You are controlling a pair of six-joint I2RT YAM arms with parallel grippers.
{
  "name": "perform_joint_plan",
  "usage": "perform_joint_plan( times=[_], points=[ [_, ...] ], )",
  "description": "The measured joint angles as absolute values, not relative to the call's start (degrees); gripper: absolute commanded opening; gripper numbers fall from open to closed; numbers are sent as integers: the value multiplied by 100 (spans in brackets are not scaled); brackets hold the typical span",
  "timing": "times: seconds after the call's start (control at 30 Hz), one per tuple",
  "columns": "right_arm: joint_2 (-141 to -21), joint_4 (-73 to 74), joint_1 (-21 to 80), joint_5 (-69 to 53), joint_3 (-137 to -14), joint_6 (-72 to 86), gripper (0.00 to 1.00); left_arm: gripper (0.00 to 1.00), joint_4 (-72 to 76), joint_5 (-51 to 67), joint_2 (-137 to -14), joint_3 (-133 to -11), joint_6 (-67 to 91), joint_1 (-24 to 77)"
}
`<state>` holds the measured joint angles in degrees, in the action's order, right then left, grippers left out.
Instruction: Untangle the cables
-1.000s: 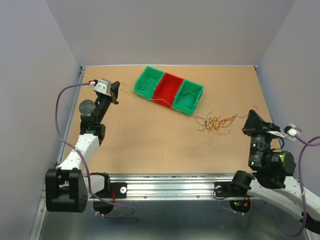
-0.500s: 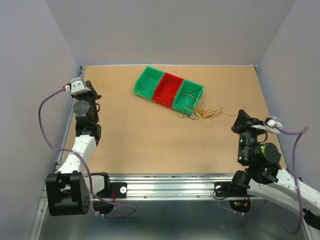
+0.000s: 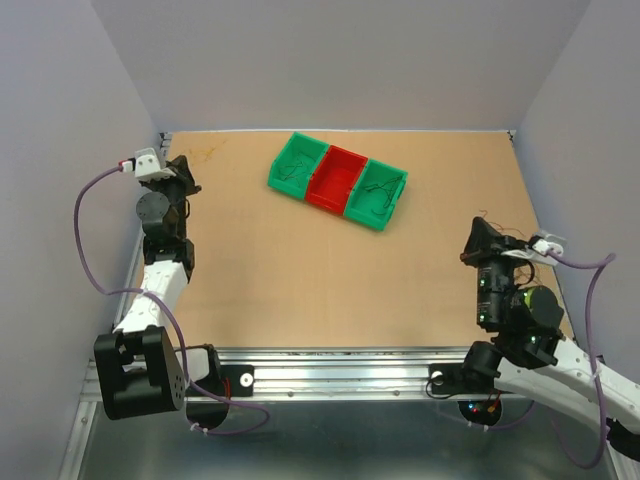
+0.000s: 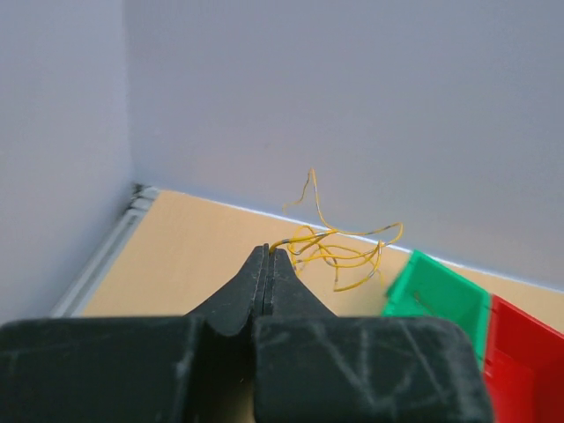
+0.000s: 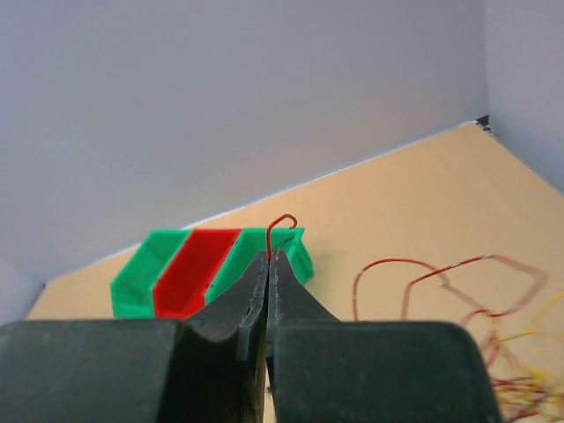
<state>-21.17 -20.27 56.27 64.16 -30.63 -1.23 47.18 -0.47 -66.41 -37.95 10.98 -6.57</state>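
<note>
Left wrist view: the left gripper [image 4: 269,254] is clenched on a tuft of orange-yellow cables [image 4: 339,249]. They curl up and out from the pinched tips against the back wall [image 4: 352,88], just left of the row of bins [image 4: 441,295].

Right wrist view: the right gripper [image 5: 269,256] is pinched tight on a single red strand [image 5: 280,222], whose hooked end pokes up above the tips, in line with the right-hand green bin. More red and yellow strands [image 5: 441,273] hang in loose loops in the air, to the right of the bins and nearer the arm.

Top external view: the left gripper sits far to the left of the bins, by the table's far left corner. The right gripper sits well to the right of the bins and nearer the arm bases, close to the side wall. Thin dark strands [image 3: 378,195] show inside the two green bins that flank the red one.
</note>
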Motion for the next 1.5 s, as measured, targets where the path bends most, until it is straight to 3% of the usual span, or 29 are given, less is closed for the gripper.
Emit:
perform_joint_plan(
  times=[0.2, 0.47, 0.73, 1.03, 1.23, 1.5],
  points=[
    [-2849, -1688, 5629, 5898, -3135, -80, 0, 0, 4991, 1098, -6772, -3850, 1170, -427],
    [-2862, -1632, 5629, 5616, -3146, 156, 0, 0, 4777, 1155, -7575, -4665, 1031, 489],
    [-2860, -1627, 5629, 5588, -3146, 316, 1, 0, 4154, 497, -8381, -6016, 891, 1898],
    [-2749, -1619, 5629, 5590, -3146, 436, 0, 0, 3157, -508, -10381, -7894, 1059, 2296],
    [-2547, -1616, 5629, 5581, -3146, 458, 1, 0, 2456, -1271, -11179, -8156, 1004, 2536],
    [-2486, -1608, 5629, 5588, -3146, 456, 1, 0, 2333, -2434, -11306, -8167, 502, 3203]
  ],
)
